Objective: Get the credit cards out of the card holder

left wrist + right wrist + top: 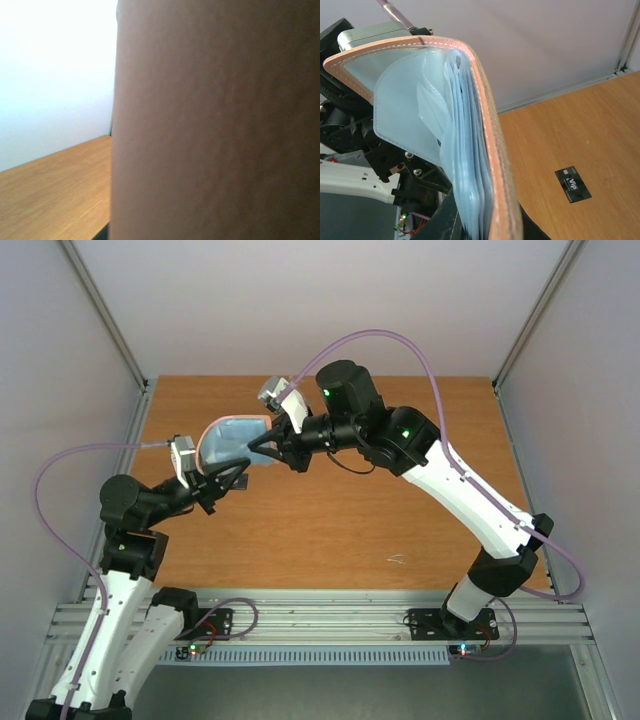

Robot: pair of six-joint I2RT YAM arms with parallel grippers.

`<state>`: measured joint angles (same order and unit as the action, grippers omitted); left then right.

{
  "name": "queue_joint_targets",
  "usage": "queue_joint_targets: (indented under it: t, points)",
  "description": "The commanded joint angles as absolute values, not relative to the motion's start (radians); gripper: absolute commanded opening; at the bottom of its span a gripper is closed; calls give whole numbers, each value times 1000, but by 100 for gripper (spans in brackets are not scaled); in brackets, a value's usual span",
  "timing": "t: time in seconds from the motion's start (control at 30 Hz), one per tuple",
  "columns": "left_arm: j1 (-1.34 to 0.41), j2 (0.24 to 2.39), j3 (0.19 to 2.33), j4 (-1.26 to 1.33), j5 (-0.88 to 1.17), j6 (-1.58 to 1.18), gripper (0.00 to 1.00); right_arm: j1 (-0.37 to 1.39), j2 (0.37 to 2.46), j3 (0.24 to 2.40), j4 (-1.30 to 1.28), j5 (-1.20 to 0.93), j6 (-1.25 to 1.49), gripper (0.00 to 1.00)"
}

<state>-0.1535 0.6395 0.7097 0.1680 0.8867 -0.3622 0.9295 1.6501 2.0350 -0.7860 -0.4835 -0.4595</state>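
Both are clamping the card holder (230, 439) above the worktop (350, 530), left gripper (226, 480) and right gripper (259, 446); uneven tugging is risking ripping it free and dropping it.

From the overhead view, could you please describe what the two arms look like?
Both the left arm and right arm have white links, black joints and grey wrist cameras. A lilac cable loops along each; green lights glow on the right arm.

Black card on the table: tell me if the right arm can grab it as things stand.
Probably not yet. The right gripper is shut on the raised card holder, so its jaws are taken. The black card lies flat on open table; with the holder released, the way looks free.
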Motion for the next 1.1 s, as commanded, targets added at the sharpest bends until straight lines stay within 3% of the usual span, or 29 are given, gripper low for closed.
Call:
queue_joint_targets:
  t: [0.0,0.1,0.2,0.5,0.73,0.97,1.07]
  points:
    - [-139,634,710,220,820,-369,0,933,1623,2029,-804,-572,-421,10]
    - [-125,633,706,280,895,-474,0,881,1596,2021,-847,-659,-430,47]
    - [-123,635,708,340,965,-570,0,837,1544,1972,-861,-690,-459,59]
    - [-123,628,710,369,1055,-601,0,813,1524,1947,-878,-667,-501,58]
    - [-124,620,712,377,1068,-601,0,813,1586,2022,-898,-661,-503,48]
    - [-126,622,706,368,1057,-601,0,822,1648,2084,-925,-783,-507,58]
    - [-127,623,708,366,1063,-596,0,825,1657,2084,-907,-763,-492,47]
